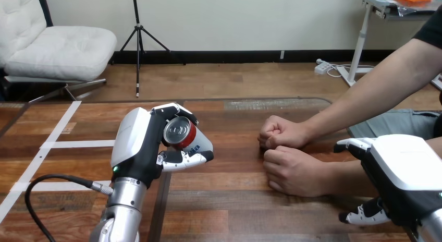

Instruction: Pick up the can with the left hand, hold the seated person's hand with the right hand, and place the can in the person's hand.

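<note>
Can (182, 133): red, with a silver top and a white band bearing blue print too partial to make out, it is held above the table (234, 205) in the left hand (136, 148), tipped so its top faces the camera. The top hides whatever is inside. The table is dark brown wood in long planks with a glossy surface. Well to the left of the can, strips of white tape (78, 144) cross the wood, one running straight toward the can and others slanting away. The left hand rises on its silver forearm just left of the can, white shell toward the camera, with fingers (174, 110) curled over the can from above and the thumb (183, 159) hooked under it, so the can is firmly grasped. Below the can a dark seam (161, 205) splits the tabletop. To the right of the can, apart from it, the person's far hand (281, 133) and near hand (294, 171) rest on the wood as closed fists, close together. Farthest right of the can, the right hand (406, 179) sits over the person's near forearm (344, 174); I cannot tell whether it grips the arm.
</note>
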### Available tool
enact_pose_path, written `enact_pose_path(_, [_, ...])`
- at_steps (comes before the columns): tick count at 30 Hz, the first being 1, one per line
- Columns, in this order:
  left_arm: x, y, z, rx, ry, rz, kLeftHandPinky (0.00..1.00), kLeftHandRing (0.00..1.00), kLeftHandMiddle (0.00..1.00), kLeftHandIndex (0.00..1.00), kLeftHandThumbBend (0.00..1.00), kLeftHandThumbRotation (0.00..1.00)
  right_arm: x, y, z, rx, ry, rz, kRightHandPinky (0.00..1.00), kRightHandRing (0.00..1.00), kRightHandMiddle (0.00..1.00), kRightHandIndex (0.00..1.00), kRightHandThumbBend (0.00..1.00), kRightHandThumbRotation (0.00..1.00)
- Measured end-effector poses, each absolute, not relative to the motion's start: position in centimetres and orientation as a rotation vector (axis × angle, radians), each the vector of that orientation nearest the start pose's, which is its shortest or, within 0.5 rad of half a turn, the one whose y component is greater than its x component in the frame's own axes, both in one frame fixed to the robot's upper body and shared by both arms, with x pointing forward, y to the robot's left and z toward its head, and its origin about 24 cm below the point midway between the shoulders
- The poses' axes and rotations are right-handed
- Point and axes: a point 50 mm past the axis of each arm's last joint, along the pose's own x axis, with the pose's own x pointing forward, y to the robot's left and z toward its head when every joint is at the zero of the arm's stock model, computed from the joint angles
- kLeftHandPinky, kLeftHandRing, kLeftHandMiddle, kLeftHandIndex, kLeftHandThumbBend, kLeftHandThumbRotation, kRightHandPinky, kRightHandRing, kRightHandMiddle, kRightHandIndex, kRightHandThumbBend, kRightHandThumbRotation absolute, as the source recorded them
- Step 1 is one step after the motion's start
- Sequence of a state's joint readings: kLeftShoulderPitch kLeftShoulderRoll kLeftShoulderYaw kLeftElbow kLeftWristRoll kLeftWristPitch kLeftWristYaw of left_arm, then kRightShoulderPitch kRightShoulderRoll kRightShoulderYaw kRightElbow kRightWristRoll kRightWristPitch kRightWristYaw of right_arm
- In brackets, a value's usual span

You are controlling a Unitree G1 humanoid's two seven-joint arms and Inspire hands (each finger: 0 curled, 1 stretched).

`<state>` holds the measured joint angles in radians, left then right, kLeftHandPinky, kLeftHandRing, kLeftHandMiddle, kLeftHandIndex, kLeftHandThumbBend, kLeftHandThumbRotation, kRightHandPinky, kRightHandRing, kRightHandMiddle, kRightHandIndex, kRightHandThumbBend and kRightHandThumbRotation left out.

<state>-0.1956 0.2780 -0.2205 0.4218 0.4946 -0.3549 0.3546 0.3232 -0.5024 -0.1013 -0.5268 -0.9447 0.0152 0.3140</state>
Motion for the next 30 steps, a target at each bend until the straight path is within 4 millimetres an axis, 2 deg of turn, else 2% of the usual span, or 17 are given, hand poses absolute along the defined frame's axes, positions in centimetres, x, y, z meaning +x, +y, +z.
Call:
enact_pose_path(16, [27.7,15.1,2.9,0.731,-0.263,-0.06,0.34,0.41,0.49,0.51,0.68,0.0,20.2,-22.5,11.4,-1.575,0.018,0.196,0.73,0.77,0.77,0.75,0.94,0.0])
enact_pose_path(30, [27.6,15.0,2.9,0.73,-0.268,-0.064,0.35,0.41,0.49,0.51,0.67,0.0,21.7,-23.1,11.0,-1.665,0.07,0.223,0.76,0.78,0.78,0.76,0.91,0.0])
